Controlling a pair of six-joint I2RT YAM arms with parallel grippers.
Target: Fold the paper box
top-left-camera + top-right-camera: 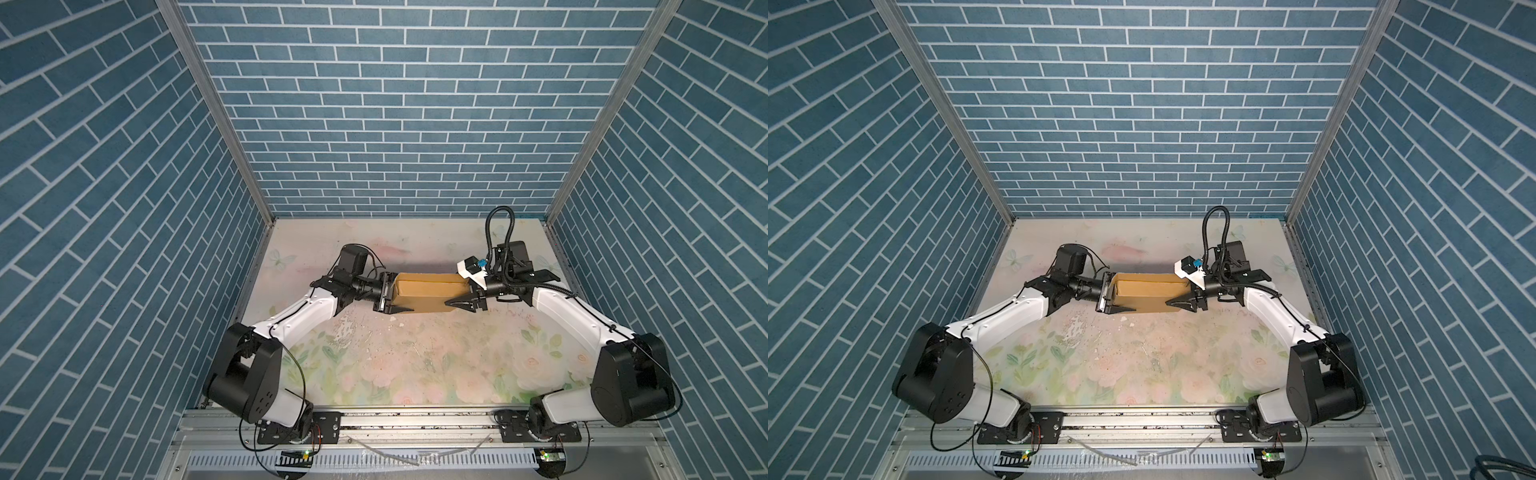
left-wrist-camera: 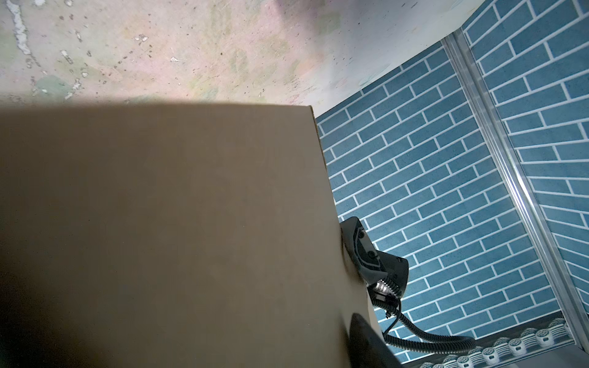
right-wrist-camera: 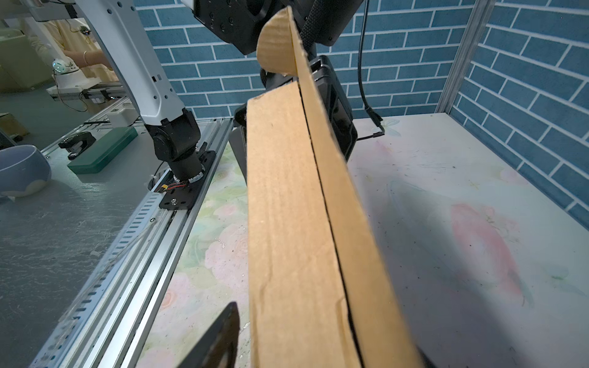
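Observation:
The paper box (image 1: 424,296) (image 1: 1144,297) is plain brown cardboard, folded up and held up above mid-table in both top views. My left gripper (image 1: 395,293) (image 1: 1118,293) straddles its left end and is shut on it. One fingertip (image 2: 366,344) lies against the box wall (image 2: 159,223); the other is hidden. My right gripper (image 1: 455,291) (image 1: 1179,291) (image 3: 325,334) is open around the right end. A gap shows between its near finger (image 3: 216,334) and the box face (image 3: 280,207). A rounded tab (image 3: 274,47) sticks out at the far end.
Blue brick-pattern walls (image 1: 415,124) enclose the floral table (image 1: 415,365) on three sides. A metal rail (image 1: 415,419) with both arm bases runs along the front. Beyond it stand a bowl (image 3: 19,172) and a green case (image 3: 102,149). The right arm's cable loop (image 1: 500,232) rises behind the box.

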